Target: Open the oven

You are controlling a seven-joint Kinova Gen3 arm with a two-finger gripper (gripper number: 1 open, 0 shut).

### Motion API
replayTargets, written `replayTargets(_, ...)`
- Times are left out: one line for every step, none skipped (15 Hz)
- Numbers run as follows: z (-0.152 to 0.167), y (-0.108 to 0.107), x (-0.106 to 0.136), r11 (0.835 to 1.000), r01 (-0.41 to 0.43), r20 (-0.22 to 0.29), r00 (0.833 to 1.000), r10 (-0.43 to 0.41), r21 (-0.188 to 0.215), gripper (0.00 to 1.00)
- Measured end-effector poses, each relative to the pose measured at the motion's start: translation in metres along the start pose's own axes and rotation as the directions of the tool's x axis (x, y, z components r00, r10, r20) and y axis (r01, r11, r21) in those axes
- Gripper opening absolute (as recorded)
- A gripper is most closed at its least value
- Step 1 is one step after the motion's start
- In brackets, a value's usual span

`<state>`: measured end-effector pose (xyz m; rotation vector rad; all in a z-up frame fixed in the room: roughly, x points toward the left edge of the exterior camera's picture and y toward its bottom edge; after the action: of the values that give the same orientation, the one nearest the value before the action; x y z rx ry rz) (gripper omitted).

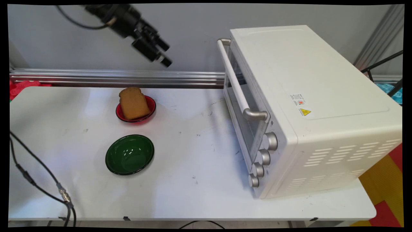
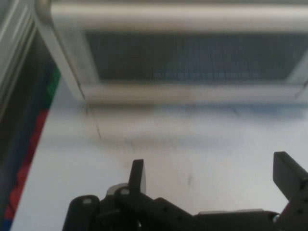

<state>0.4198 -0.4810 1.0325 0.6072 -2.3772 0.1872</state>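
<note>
Your gripper (image 1: 162, 58) hangs high with jaws spread, empty; oven (image 1: 299, 106) door shut ahead of them; toast (image 1: 133, 103) in red bowl (image 1: 151, 111) below; green bowl (image 1: 129, 154) bare.

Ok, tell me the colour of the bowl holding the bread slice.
Red: the bowl under the bread slice shows best in the main view.

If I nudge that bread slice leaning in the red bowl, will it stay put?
Probably not: the bread slice leans tilted on the red bowl's rim, so it likely topples. It looks stiff, possibly light.
</note>
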Motion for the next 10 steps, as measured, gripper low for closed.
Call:
replayTargets(0.001, 0.000, 0.012, 1.000, -0.006, -0.014, 1.000, 0.006, 0.000, 1.00)
replayTargets(0.003, 0.000, 0.022, 1.000, -0.012, -0.025, 1.000, 0.012, 0.000, 1.00)
replayTargets(0.003, 0.001, 0.028, 1.000, -0.015, -0.032, 0.999, 0.015, -0.002, 1.00)
replayTargets(0.005, 0.002, 0.036, 1.000, -0.018, -0.040, 0.999, 0.018, -0.005, 1.00)
replayTargets(0.006, 0.003, 0.042, 1.000, -0.021, -0.044, 0.999, 0.021, -0.009, 1.00)
replayTargets(0.008, 0.004, 0.050, 1.000, -0.026, -0.050, 0.998, 0.025, -0.016, 1.00)
replayTargets(0.010, 0.005, 0.056, 0.999, -0.029, -0.053, 0.998, 0.027, -0.021, 1.00)
replayTargets(0.012, 0.008, 0.063, 0.999, -0.032, -0.058, 0.998, 0.030, -0.030, 1.00)
replayTargets(0.016, 0.009, 0.074, 0.999, -0.034, -0.065, 0.997, 0.031, -0.038, 1.00)
replayTargets(0.020, 0.011, 0.083, 0.998, -0.034, -0.070, 0.997, 0.031, -0.043, 1.00)
